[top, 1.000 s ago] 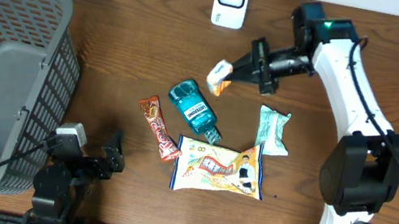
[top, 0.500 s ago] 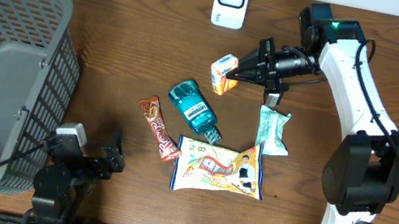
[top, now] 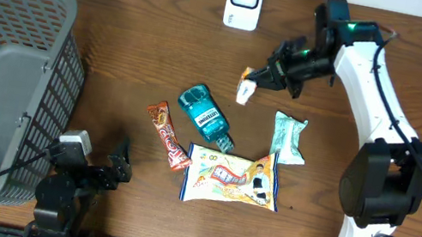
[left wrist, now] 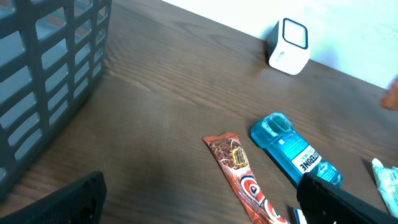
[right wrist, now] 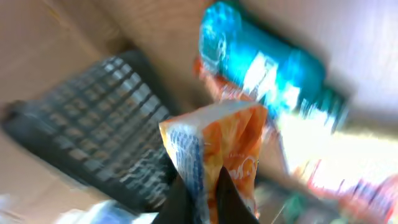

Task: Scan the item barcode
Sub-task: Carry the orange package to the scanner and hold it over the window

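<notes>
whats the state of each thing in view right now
right tool, shut on snack packet
snack packet, held in the air
left tool, open, holding nothing
mouthwash bottle, lying flat
chocolate bar, lying flat
chip bag, lying flat
green sachet, lying flat
scanner, standing upright

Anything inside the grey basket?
No items visible inside the grey basket: overhead shows only its bare grey floor and mesh walls. Its far-left edge runs out of frame, and the left wrist view catches only the outer wall, so that strip is unchecked.
</notes>
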You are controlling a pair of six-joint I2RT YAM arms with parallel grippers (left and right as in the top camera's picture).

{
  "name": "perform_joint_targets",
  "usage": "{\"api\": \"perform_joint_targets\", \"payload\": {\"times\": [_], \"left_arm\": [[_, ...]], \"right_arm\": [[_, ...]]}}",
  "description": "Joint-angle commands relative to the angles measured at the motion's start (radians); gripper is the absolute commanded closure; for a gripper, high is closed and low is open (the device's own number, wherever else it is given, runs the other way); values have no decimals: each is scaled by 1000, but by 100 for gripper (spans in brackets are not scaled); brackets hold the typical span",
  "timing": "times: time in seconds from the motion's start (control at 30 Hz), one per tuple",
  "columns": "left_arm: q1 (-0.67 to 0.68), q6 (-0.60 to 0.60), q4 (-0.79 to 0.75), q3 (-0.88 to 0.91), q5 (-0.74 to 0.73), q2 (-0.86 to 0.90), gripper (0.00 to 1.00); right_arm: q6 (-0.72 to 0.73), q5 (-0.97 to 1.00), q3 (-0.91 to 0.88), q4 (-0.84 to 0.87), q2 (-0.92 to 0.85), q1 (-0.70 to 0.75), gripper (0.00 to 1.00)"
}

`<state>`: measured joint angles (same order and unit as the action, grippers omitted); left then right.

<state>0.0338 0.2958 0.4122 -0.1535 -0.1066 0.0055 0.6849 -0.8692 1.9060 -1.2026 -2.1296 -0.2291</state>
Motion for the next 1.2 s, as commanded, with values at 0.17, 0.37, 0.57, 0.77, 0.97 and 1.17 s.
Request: {"api": "perform_joint_targets", "payload": {"times": [0.17, 0.37, 0.57, 0.77, 0.97, 1.17], "left_arm": [[-3, 10, 0, 6, -10, -2, 2], [-3, 9, 0, 6, -10, -2, 2], [-3, 10, 0, 6, -10, -2, 2], [-3, 9, 0, 6, -10, -2, 2], [-3, 9, 0, 6, -10, -2, 2], [-3, 9, 0, 6, -10, -2, 2]], "right_arm": [[-379, 362, -5, 253, -5, -94, 99], [-272, 389, -5, 549, -17, -84, 99], [-59, 385, -2, 891, -94, -43, 99], [101, 384, 129, 1065, -277, -33, 99], [144, 370, 393, 1030, -450, -34, 99], [160, 422, 472, 973, -491, -34, 99]]}}
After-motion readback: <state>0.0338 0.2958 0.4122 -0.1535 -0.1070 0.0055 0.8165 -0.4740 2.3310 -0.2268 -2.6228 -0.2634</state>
